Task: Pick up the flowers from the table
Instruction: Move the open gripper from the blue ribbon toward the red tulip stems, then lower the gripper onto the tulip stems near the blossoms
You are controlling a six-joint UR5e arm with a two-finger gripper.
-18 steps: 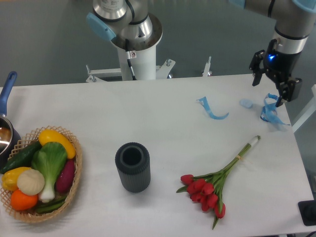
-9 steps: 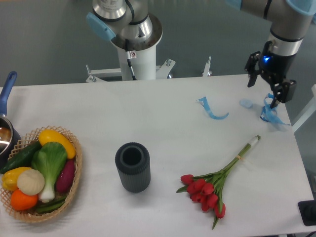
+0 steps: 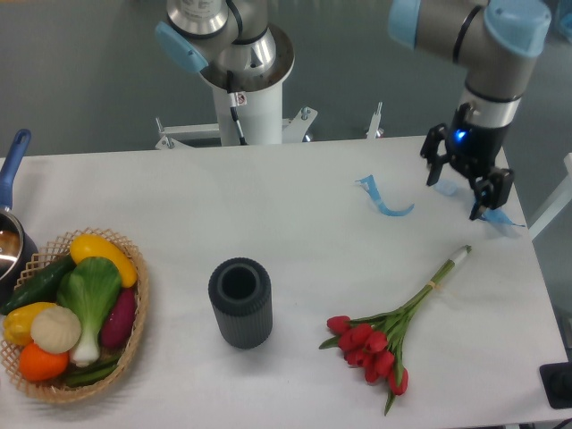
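The gripper [image 3: 455, 190], black and blocky with a small blue light on its body, hangs above the far right part of the table [image 3: 295, 223] with its two fingers spread apart and nothing between them. It points down from a grey arm [image 3: 487, 40] with pale blue joint caps. Near it, well apart and toward the front right, the flowers [image 3: 386, 337] lie flat on the smooth white tabletop: a tight cluster of glossy red tulip heads at the near end, thin green stems bound together and running up and to the right to a pale tip. Two curls of thin blue ribbon lie on the far side; one ribbon [image 3: 382, 198] sits left of the gripper, the other curl [image 3: 500, 217] lies just to its right and is partly hidden by a finger. Near the middle of the table stands a dark ribbed cylinder, a vase [image 3: 239, 302], upright with its round mouth open. At the left edge a woven wicker basket [image 3: 134, 326] holds rounded vegetables in yellow, green, purple, orange and cream. Beside it, a dark pot [image 3: 11, 246] with a blue handle is cut off by the frame. Behind the table rises a white pedestal [image 3: 253, 107].
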